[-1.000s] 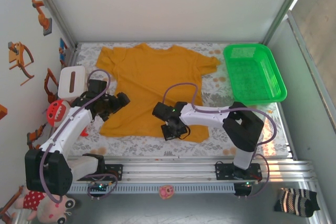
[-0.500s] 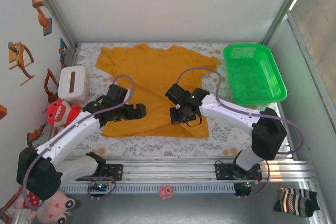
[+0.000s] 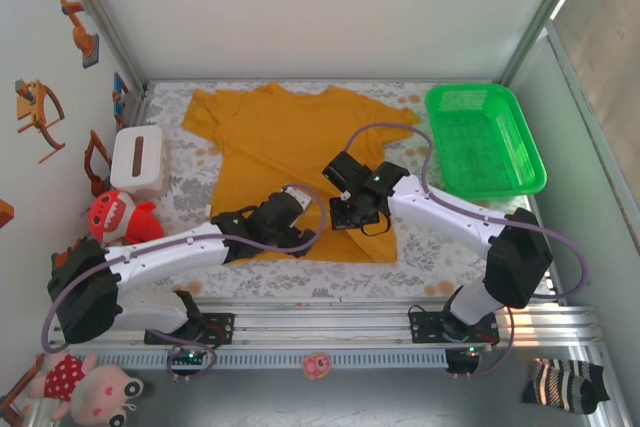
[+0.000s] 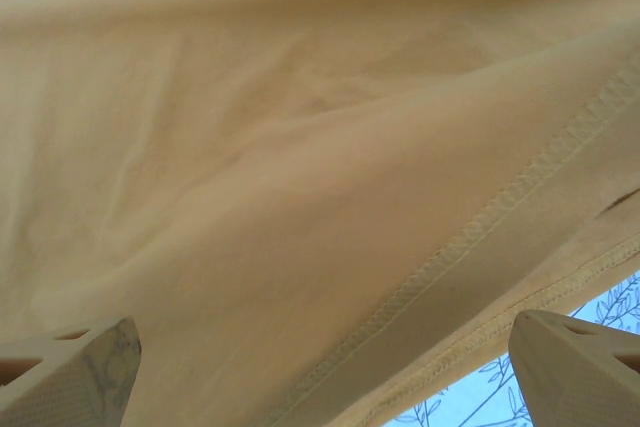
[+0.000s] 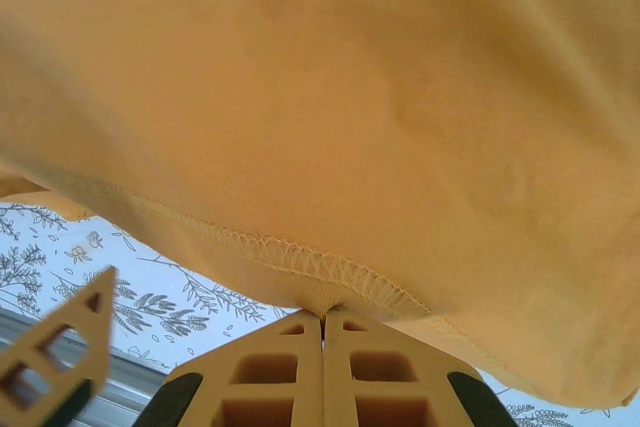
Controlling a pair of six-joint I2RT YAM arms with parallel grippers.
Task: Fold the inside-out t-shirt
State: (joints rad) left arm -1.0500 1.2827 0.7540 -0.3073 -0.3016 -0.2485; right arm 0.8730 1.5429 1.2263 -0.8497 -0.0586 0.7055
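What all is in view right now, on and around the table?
Short-sleeved cotton t-shirt: one, mustard yellow, spread mid-table.
Plastic basket: one, green, right of the shirt.
Tissue box: one, white, left of the shirt.
Round toy: one, red, just nearer than the box.
Patterned table cover: one, pale floral, under the shirt.
Plush doll: one, pink and red, near-left corner.
Striped sock: one, dark and light, near-right corner.
Left gripper: one, open at the shirt's near hem.
Right gripper: one, shut on that hem.

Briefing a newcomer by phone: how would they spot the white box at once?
Find the floral-covered table; at its left edge, left of the mustard t-shirt, stands the white box. Unlike the red toy in front, it is a plain white block.
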